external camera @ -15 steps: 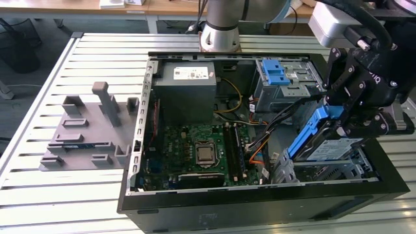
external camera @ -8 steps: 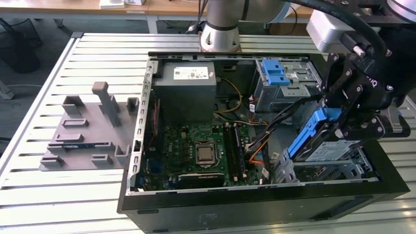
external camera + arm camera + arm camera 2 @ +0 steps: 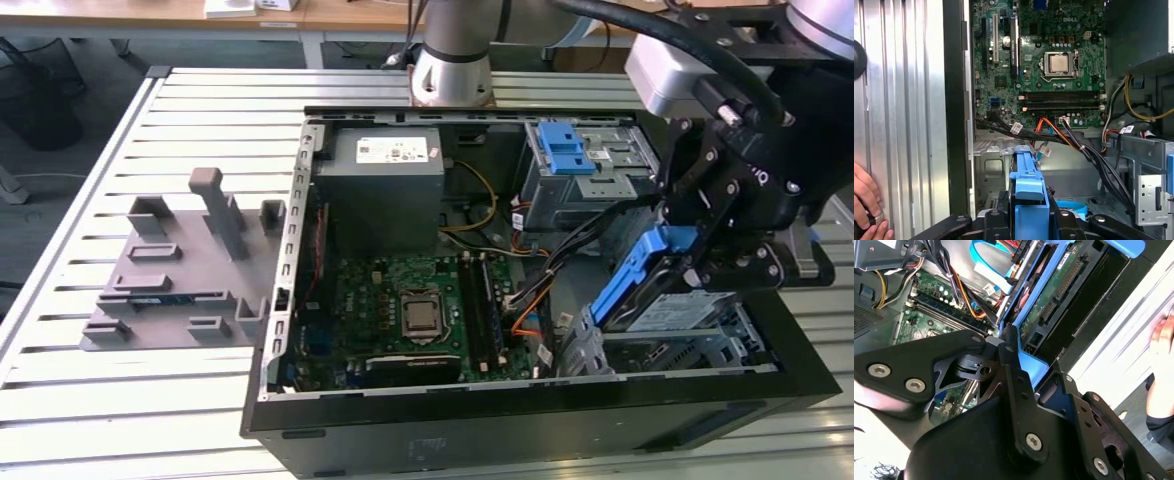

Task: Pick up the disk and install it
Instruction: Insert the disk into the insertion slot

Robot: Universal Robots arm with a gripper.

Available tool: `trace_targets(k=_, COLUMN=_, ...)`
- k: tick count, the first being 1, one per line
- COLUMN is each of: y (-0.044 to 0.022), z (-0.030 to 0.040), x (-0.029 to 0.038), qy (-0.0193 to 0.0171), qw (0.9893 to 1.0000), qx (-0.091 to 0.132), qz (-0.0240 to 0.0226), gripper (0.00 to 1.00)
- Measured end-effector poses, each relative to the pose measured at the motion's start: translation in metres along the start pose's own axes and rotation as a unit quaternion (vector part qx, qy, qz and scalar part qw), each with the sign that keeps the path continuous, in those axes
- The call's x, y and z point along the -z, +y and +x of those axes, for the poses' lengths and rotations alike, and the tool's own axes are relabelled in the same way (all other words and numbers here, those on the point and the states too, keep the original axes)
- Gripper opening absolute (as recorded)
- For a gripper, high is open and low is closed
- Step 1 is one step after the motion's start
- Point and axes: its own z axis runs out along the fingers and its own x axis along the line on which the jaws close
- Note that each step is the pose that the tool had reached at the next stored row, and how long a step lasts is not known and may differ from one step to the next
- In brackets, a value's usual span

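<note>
The disk [image 3: 671, 312] is a silver drive in a blue plastic bracket. It hangs tilted over the front bay of the open computer case [image 3: 534, 415], at the exterior view's right, one end low in the bay. My gripper [image 3: 705, 268] is shut on the disk's raised end. In the first wrist view the blue bracket [image 3: 1028, 192] sits squeezed between my black fingers [image 3: 995, 220]. The second wrist view shows the disk's green circuit-board underside [image 3: 1053, 292], and my gripper [image 3: 1019, 354] clamping the bracket edge.
Inside the case are the motherboard [image 3: 414, 305], a grey power-supply box [image 3: 387, 185], a drive cage with a blue latch [image 3: 577, 152] and bundles of cables [image 3: 1074, 142] next to the bay. A grey fixture [image 3: 187, 275] stands on the slatted table. A person's hand [image 3: 865, 210] rests beside the case.
</note>
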Motion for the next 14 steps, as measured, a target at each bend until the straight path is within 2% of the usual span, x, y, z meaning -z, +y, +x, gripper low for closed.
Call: trace_targets(k=14, y=0.0001, z=0.0002, x=-0.0086, qy=0.0000, qw=1.0000, qx=0.000, qz=0.0000, gripper=0.36)
